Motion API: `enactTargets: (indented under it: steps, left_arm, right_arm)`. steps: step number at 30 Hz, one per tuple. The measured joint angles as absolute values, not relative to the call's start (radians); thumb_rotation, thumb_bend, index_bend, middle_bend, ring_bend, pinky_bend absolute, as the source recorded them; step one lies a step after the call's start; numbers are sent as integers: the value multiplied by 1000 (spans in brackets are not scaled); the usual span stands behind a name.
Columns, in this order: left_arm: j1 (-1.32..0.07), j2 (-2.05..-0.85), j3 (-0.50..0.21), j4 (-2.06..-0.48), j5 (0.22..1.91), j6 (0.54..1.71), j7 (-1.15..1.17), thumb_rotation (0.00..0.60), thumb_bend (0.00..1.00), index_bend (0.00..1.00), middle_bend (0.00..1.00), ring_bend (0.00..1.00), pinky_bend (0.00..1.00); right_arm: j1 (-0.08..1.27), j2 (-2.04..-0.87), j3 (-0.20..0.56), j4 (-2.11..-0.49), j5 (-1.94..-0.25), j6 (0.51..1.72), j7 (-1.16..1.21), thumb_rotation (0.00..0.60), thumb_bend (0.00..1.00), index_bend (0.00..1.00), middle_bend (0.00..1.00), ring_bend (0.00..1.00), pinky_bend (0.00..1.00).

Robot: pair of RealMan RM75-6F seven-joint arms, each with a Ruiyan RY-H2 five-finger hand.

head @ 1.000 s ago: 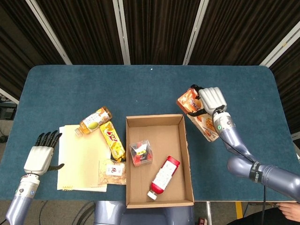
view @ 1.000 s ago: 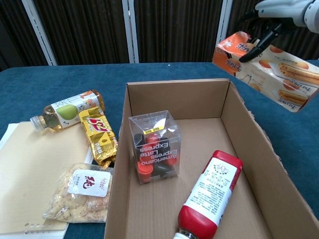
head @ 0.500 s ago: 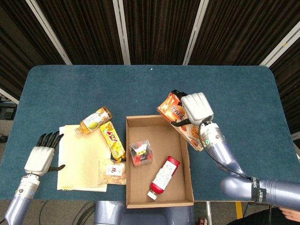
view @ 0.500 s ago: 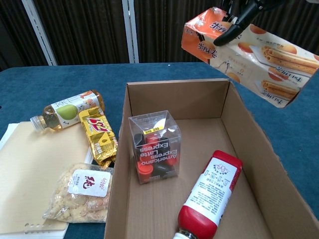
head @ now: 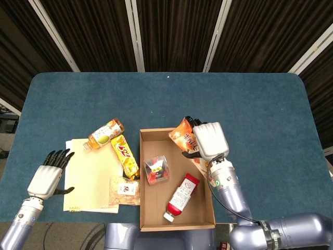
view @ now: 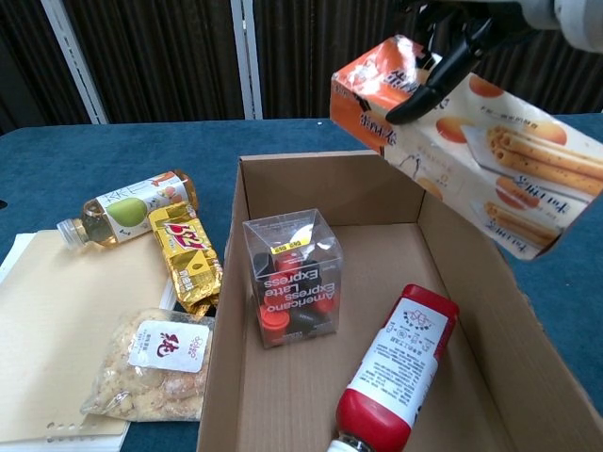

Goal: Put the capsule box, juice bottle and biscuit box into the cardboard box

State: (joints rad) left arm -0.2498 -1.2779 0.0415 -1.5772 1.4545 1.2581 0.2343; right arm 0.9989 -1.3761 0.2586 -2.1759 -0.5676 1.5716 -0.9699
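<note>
The open cardboard box [head: 143, 177] [view: 330, 186] sits at the table's front middle. Inside it stand the clear capsule box [head: 156, 170] [view: 293, 279] and a white-capped red bottle [head: 181, 197] [view: 391, 369] lying on its side. My right hand [head: 209, 140] [view: 468, 33] grips the orange biscuit box [head: 182, 135] [view: 471, 151] from above, tilted, in the air over the box's far right corner and right wall. An amber bottle with a green fruit label [head: 105, 134] [view: 127, 207] lies outside, left of the box. My left hand [head: 47, 177] hovers open at the table's front left.
Left of the cardboard box lie a gold snack bar [head: 125, 155] [view: 188, 256], a clear bag of crumbly snacks [head: 125, 190] [view: 151, 372] and a pale yellow notebook [head: 91, 174] [view: 57, 330]. Dark curtains hang behind the table.
My right hand has carried the biscuit box leftward and nearer, from beside the cardboard box to over its right wall. The left hand has drifted slightly toward the front.
</note>
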Motion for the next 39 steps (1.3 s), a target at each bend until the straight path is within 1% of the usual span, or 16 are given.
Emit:
enactTargets:
  steps: [8,14,16,21,23,26,28,29,31,35,37,39]
  left_arm:
    - [-243,-1252,50,-1581,1481,1273,183,503,0,0,0,0,0]
    - [-240,-1236,59,-1574,1498,1272,148,502,0,0,0,0,0]
    - [-238,-1231,60,-1572,1501,1275,139,504,0,0,0,0,0]
    - [-232,-1227,63,-1571,1513,1284,131,505,0,0,0,0,0]
    - [-231,-1227,64,-1571,1515,1285,131,506,0,0,0,0,0]
    - [-229,-1225,65,-1573,1519,1288,129,505,0,0,0,0,0]
    - [-229,-1225,64,-1574,1521,1290,127,505,0,0,0,0,0]
    - [-228,-1224,64,-1574,1523,1290,126,505,0,0,0,0,0]
    - [-228,-1223,65,-1575,1527,1292,122,506,0,0,0,0,0]
    - [-228,-1220,65,-1575,1535,1294,113,506,0,0,0,0,0]
    - [-228,-1218,65,-1575,1538,1295,107,506,0,0,0,0,0]
    - [-228,-1216,66,-1576,1543,1297,103,503,0,0,0,0,0]
  right_arm:
    - [1031,-1577,264,-2153,-526,1752,-1087,600,324,716,571,764,1000]
    - [1034,-1660,262,-2129,-529,1826,-1132,600,301,696,551,753,1000]
    - [1027,-1666,262,-2125,-533,1834,-1134,600,269,658,519,730,991]
    - [1009,-1670,269,-2128,-533,1845,-1142,600,209,517,411,668,935]
    - [1005,-1672,273,-2130,-535,1847,-1142,600,189,441,346,620,891]
    - [999,-1678,267,-2129,-551,1849,-1146,600,134,264,191,498,778]
    - [995,-1679,266,-2134,-545,1848,-1153,600,94,123,68,396,692]
    - [993,-1680,267,-2140,-534,1847,-1160,600,82,75,32,356,660]
    - [991,-1679,271,-2152,-513,1846,-1175,600,60,16,0,296,607]
    - [996,-1683,285,-2178,-473,1859,-1234,600,14,0,0,190,512]
    - [999,-1692,293,-2192,-455,1873,-1256,600,0,0,0,84,430]
    - [1005,-1706,297,-2202,-445,1892,-1279,600,0,0,0,24,372]
